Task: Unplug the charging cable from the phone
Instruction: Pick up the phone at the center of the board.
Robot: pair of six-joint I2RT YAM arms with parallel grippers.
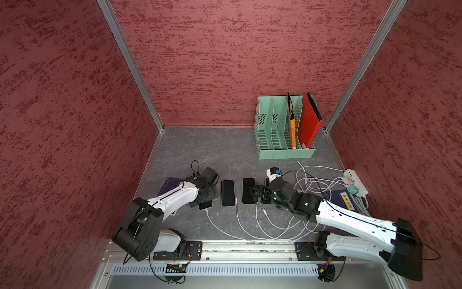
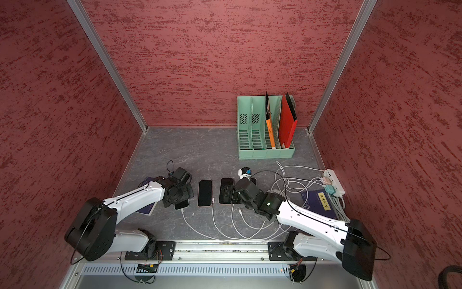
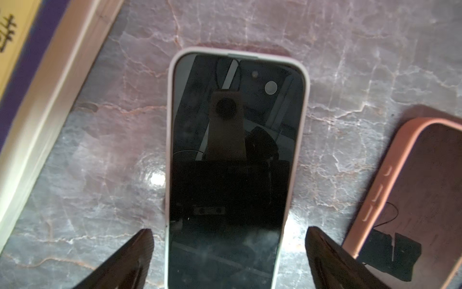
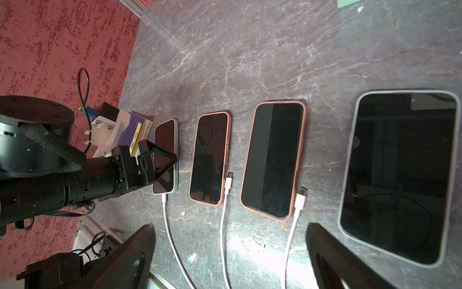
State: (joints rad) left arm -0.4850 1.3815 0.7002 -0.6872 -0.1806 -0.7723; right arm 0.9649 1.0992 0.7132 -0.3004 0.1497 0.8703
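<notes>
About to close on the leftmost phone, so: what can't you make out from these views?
- Leftmost phone, port end: cut off by the left wrist view's edge, but visible just below the left gripper in both top views.
- Whether its cable is fully seated: too small in the right wrist view.
- Fourth phone: mostly under the right arm in both top views.

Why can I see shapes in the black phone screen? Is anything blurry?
Left wrist view: the dark phone screen acts like a mirror, reflecting what hangs above it; the book at the edge is blurred. Right wrist view: white glare on the table near the cables.
</notes>
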